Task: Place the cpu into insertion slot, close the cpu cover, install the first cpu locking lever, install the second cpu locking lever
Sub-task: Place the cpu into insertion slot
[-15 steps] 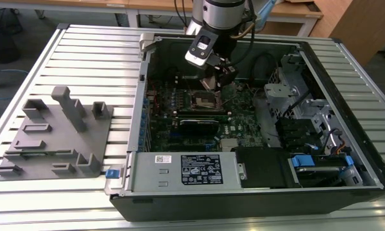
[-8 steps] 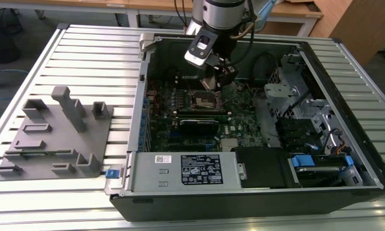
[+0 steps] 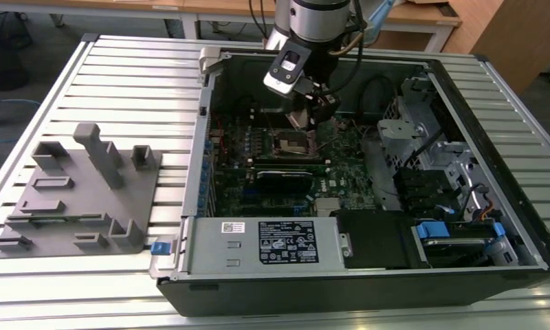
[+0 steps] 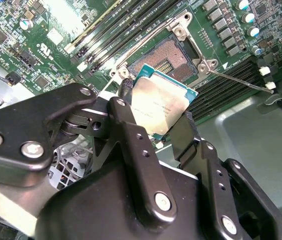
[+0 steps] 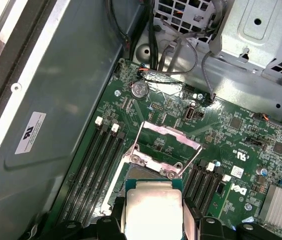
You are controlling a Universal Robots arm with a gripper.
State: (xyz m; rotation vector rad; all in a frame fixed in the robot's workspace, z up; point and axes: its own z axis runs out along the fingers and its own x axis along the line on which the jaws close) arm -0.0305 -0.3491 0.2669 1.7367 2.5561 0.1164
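Pinched between the two black fingers (image 4: 126, 125) of the gripper (image 4: 156, 111), the small flat square cpu (image 4: 163, 102) with its dull silver-grey metal top and green edge hangs tilted just above the insertion slot (image 4: 173, 57), a small square socket with a dark pin field and a thin silvery rim; the jaws are closed narrowly on the chip's opposite edges. Whether the chip's lower edge touches the socket cannot be told. In the first wrist view the cpu (image 5: 153, 207) sits just before the cpu cover (image 5: 169, 131), a thin square silvery metal frame swung up open on its hinge. A thin silvery wire lever (image 4: 240, 80) stands off from one socket corner. Long narrow black memory slots (image 5: 93, 165) flank the socket on the green circuit board (image 5: 240, 145). In the exterior view the insertion slot (image 3: 291, 143) lies at ten o'clock from the middle of the open black computer case (image 3: 348, 289), with the gripper (image 3: 302, 118) reaching down from twelve o'clock. A grey moulded fixture tray (image 3: 82, 192) rests at nine o'clock of the case on the slatted metal table (image 3: 137, 69).
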